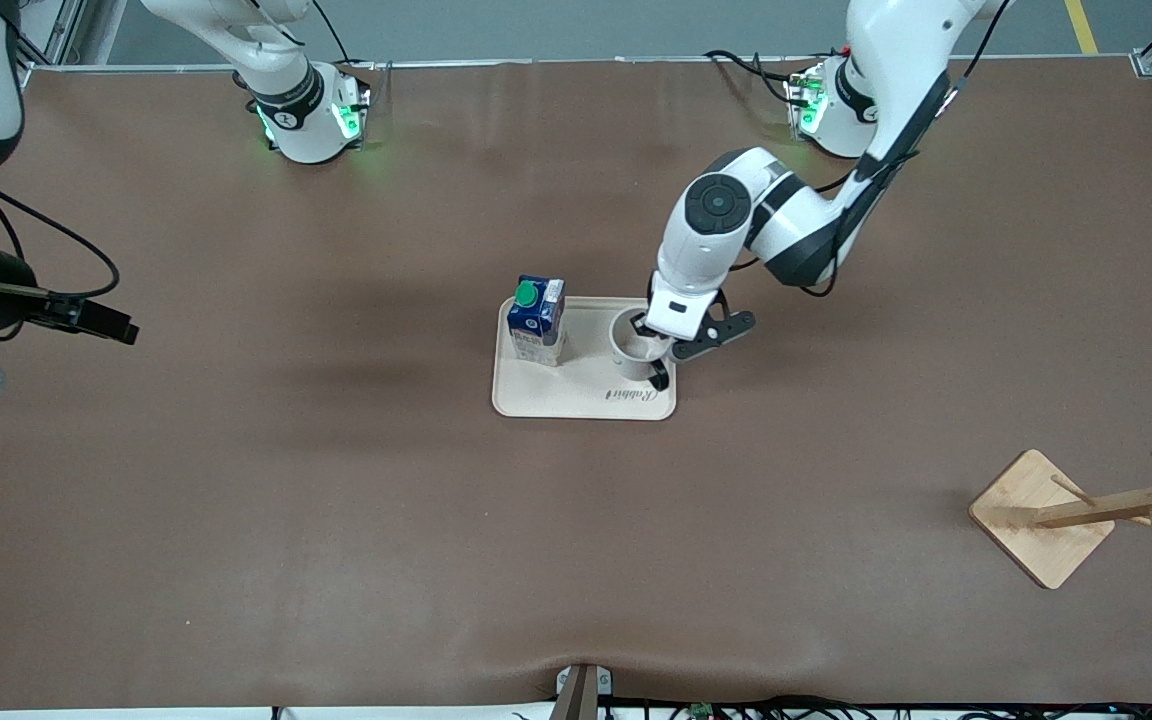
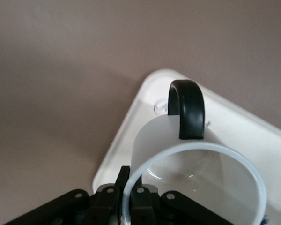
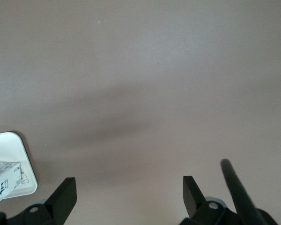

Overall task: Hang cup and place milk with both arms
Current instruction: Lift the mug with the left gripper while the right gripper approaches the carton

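Cup, smooth white, black loop handle, just above cream tray mid-table, rim pinched by left gripper; boxy blue milk alongside; right gripper spread open.

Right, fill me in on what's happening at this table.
The left arm's pincer is lifting the cup off the beige tray, its fingers straddling the cup's wall. The cup isn't hung yet; the wooden rack stands at the left arm's end of the table. The milk stands upright on the tray beside the cup, untouched. The right arm is moving, its pincer open over bare table.
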`<state>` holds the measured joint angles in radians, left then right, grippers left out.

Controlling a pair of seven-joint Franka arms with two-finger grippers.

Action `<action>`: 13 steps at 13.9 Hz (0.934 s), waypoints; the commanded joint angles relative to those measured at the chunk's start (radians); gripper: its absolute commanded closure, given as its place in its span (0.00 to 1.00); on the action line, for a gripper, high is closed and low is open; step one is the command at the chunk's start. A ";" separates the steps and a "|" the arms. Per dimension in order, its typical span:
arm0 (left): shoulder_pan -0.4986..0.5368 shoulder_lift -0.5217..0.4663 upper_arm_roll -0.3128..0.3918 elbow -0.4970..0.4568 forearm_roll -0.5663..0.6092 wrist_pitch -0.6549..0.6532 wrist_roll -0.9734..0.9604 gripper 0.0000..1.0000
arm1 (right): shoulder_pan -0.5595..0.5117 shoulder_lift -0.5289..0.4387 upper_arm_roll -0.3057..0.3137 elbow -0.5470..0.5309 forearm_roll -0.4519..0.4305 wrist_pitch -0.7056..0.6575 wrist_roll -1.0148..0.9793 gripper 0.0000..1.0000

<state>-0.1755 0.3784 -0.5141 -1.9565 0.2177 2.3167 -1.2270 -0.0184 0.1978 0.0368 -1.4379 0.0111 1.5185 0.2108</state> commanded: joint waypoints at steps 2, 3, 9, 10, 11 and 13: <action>0.074 -0.082 0.000 0.134 0.018 -0.235 0.171 1.00 | 0.150 0.006 -0.002 0.016 -0.042 -0.011 0.016 0.00; 0.099 -0.097 0.000 0.154 0.019 -0.262 0.213 1.00 | 0.173 0.009 0.003 0.014 -0.069 -0.011 0.013 0.00; 0.249 -0.153 -0.001 0.238 0.017 -0.321 0.340 1.00 | 0.301 0.028 0.005 0.013 -0.063 -0.044 0.009 0.00; 0.275 -0.151 -0.001 0.255 0.015 -0.336 0.374 1.00 | 0.304 0.032 0.003 0.011 -0.065 -0.044 0.006 0.00; 0.301 -0.153 0.000 0.280 0.009 -0.348 0.411 1.00 | 0.305 0.046 0.003 0.002 -0.065 -0.047 -0.010 0.00; 0.356 -0.159 -0.004 0.294 0.005 -0.390 0.499 1.00 | 0.349 0.065 0.003 -0.018 -0.051 -0.038 0.021 0.00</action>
<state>0.1358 0.2343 -0.5068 -1.6839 0.2183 1.9766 -0.7981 0.2883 0.2378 0.0446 -1.4498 -0.0391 1.4787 0.2168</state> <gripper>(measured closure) 0.947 0.000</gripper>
